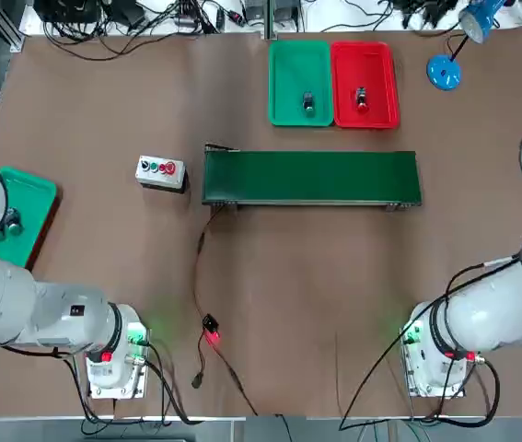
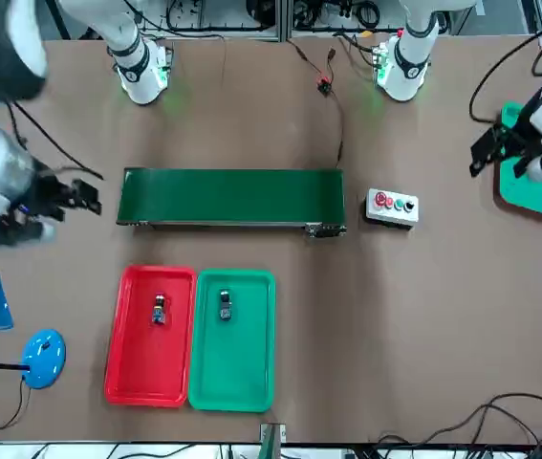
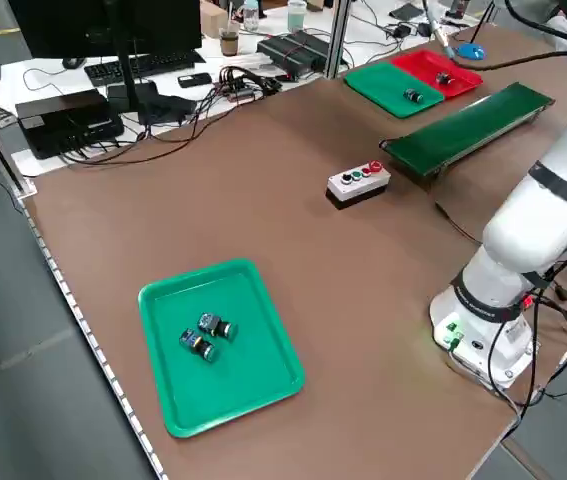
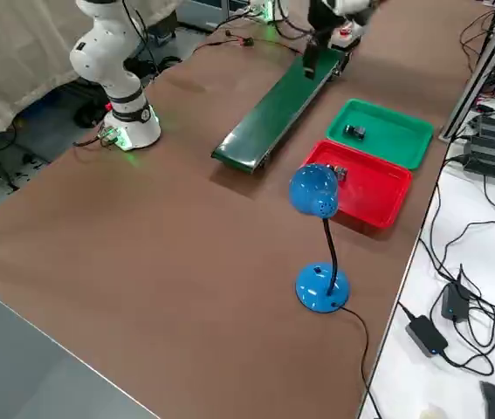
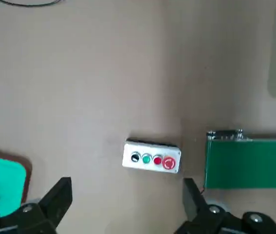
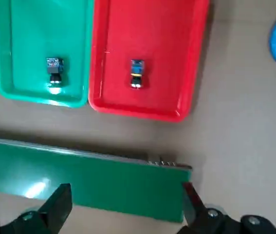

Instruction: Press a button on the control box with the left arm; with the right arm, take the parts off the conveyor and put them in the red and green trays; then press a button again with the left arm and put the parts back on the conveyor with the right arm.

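Control box [image 1: 160, 172]: on the table just off the conveyor [image 1: 311, 177] end on the robot's left, well apart from the left gripper [image 5: 123, 204], whose fingers are spread wide and hold nothing. Parts: one in the green tray [image 1: 285, 85], one in the red tray [image 1: 379, 85] (trays side by side beyond the belt). Right gripper [image 6: 123, 207]: raised over the conveyor's right end, fingers wide apart, empty.
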Robot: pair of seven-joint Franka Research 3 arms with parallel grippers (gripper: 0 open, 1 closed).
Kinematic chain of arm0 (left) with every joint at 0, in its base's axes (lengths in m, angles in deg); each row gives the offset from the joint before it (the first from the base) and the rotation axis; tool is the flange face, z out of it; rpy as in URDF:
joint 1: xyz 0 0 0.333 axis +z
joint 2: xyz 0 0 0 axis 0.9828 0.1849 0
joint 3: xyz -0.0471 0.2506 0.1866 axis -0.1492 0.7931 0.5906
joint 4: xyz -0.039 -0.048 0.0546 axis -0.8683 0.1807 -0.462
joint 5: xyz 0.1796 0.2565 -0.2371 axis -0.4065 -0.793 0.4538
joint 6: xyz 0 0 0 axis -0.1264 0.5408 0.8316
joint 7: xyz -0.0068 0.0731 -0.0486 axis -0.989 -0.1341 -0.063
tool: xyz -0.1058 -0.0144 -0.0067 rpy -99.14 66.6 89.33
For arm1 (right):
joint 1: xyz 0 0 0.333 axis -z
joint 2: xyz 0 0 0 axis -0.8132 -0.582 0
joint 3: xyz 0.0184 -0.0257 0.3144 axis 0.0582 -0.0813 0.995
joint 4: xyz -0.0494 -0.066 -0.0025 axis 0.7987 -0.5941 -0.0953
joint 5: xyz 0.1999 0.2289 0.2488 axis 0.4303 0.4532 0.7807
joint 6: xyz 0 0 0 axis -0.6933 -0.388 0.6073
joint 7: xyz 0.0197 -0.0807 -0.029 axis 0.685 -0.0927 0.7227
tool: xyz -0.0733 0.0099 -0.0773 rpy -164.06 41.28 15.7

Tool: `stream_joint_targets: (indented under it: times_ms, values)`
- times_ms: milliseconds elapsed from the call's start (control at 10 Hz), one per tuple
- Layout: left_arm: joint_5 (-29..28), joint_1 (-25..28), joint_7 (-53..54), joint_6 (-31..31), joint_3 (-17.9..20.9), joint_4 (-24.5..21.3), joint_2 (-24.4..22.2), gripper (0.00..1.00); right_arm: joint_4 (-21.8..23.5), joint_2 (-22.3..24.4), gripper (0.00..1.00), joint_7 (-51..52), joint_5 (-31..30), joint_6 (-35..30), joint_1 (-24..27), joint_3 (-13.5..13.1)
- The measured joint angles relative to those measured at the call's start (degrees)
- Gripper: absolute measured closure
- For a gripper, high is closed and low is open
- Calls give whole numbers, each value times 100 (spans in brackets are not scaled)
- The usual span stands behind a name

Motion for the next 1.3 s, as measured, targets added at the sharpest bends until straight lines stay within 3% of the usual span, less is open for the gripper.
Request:
stream_joint_targets:
  times_ms: [500, 700, 1300]
  values:
    - [0, 108, 73, 203, 0, -1, 108, 0, 214, -1808, 1, -60, -1, 2416, -195, -12]
    - [0, 136, 73, 282, 0, -3, 113, 0, 203, -2314, 2, -148, 10, 3083, -192, -23]
    - [0, 226, 78, 305, 2, -6, 122, 0, 194, -2795, 2, -440, 19, 3827, -195, -24]
